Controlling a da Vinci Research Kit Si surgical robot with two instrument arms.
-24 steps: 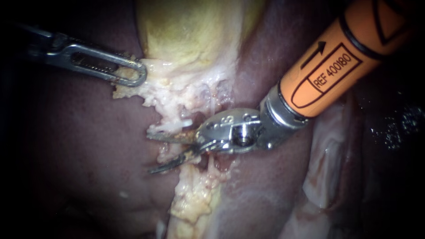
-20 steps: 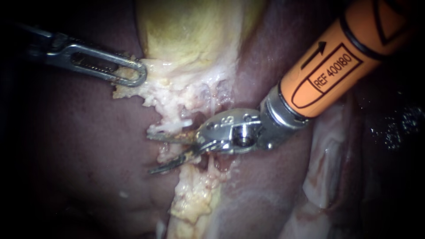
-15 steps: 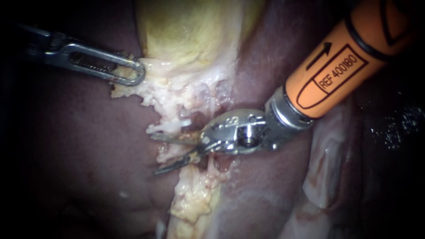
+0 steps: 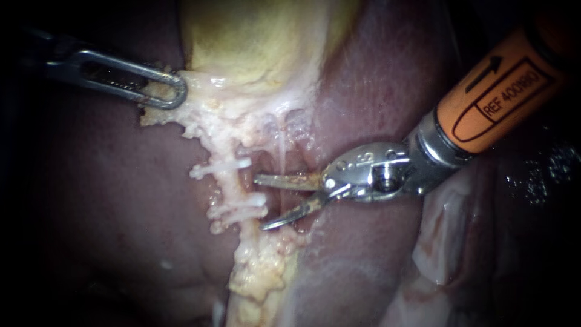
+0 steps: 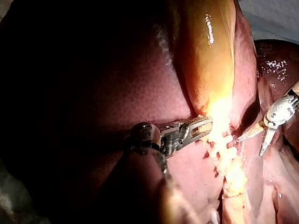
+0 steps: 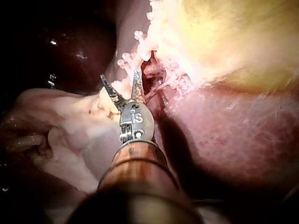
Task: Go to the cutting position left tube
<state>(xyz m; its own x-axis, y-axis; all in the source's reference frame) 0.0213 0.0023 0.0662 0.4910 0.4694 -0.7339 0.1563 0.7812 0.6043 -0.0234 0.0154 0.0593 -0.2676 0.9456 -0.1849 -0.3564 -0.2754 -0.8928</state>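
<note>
The left tube is seen as a pale, whitish strand running down and away from the lower end of the gallbladder, bedded in ragged yellowish fat. Three white clips are set across it, one nearer the gallbladder, the other two close together farther from it. A short uncut stretch is left bare between them.

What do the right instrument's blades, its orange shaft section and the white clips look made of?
On the right instrument, the blades look like bare metal: silvery, glinting, with brownish smears. The orange shaft section is probably a plastic or coated sleeve, even in colour with a soft sheen. The white clips are likely plastic, opaque and uniformly white, but too small to be sure.
</note>
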